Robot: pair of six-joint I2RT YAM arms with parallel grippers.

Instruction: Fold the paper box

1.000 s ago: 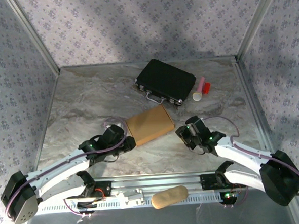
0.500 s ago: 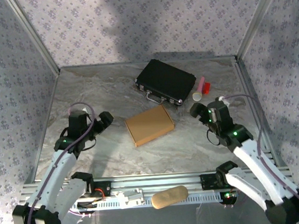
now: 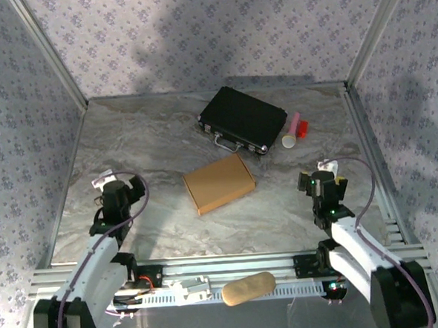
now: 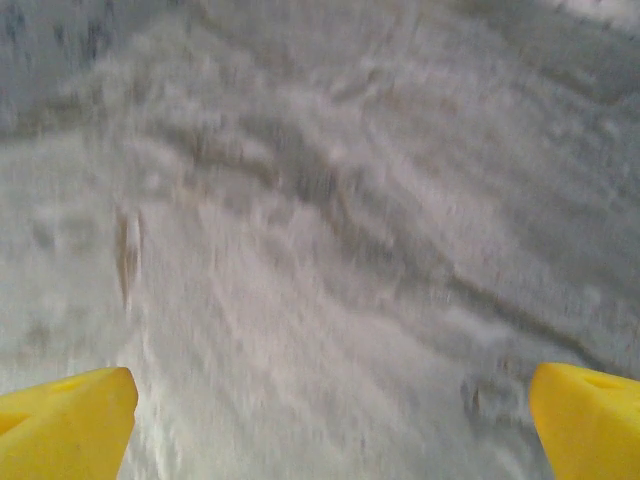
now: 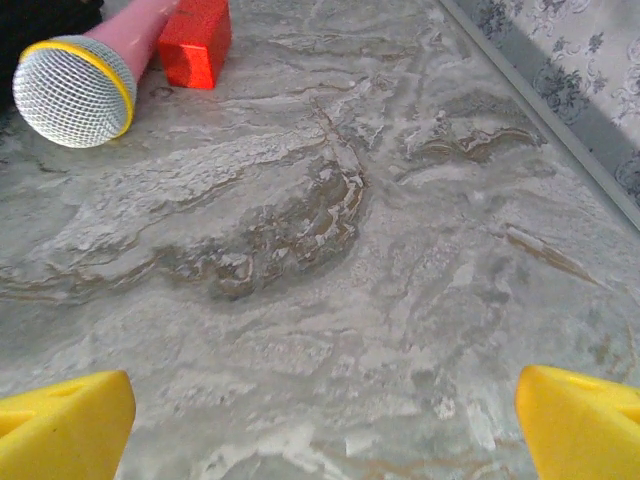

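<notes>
Grey marble-veined tabletop (image 3: 150,138) within floral-papered walls (image 3: 196,39); flat rectangular tan cardboard paper box (image 3: 219,182) at centre; left gripper (image 4: 330,425) and right gripper (image 5: 325,420) both spread wide.

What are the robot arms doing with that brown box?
Nothing right now. The box lies flat in the middle of the table, looking folded shut. The left gripper and right gripper are both open, empty and off to each side, not touching it. A black case sits behind the box.
</notes>
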